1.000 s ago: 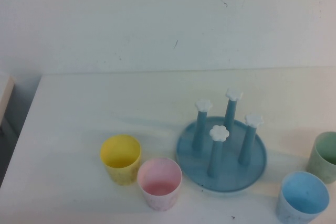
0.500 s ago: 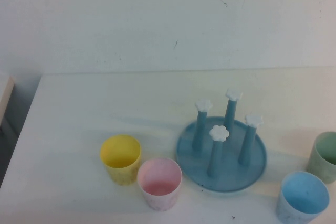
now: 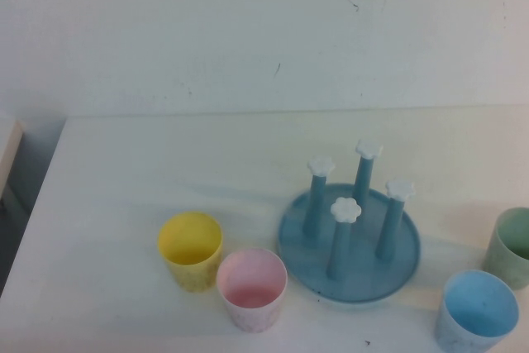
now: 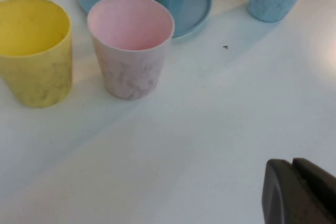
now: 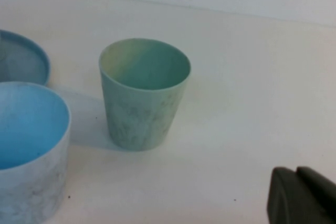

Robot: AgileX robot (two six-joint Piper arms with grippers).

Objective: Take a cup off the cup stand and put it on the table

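- Right now the cup (image 3: pixel 251 288) is standing upright on the table (image 3: pixel 124 196), mouth up, pale pink and faintly speckled, down at the near edge and left of centre from where the robot is looking.
- It's sitting just beside the cup stand (image 3: pixel 348 241), off the stand's near-left rim; I cannot tell whether the two are touching.
- All four blue pegs on the stand are standing bare, each showing its white flower cap.
- A yellow cup (image 3: pixel 190 250) is standing upright just to the pink one's left and a little farther back, nearly side by side with it.
- Over on the right, a light blue cup (image 3: pixel 479 313) is sitting upright near the front edge, close to the stand's near-right rim.
- A green cup (image 3: pixel 512 247) is standing just behind the blue one, at the far right of the table.
- The left gripper (image 4: pixel 300 192) is hovering low over bare tabletop, well apart from the pink cup, its dark fingers pressed together and carrying nothing.
- The right gripper (image 5: pixel 302 196) is hanging over bare table near the green cup, its fingers likewise closed on nothing.
- Neither arm is showing in the high view.
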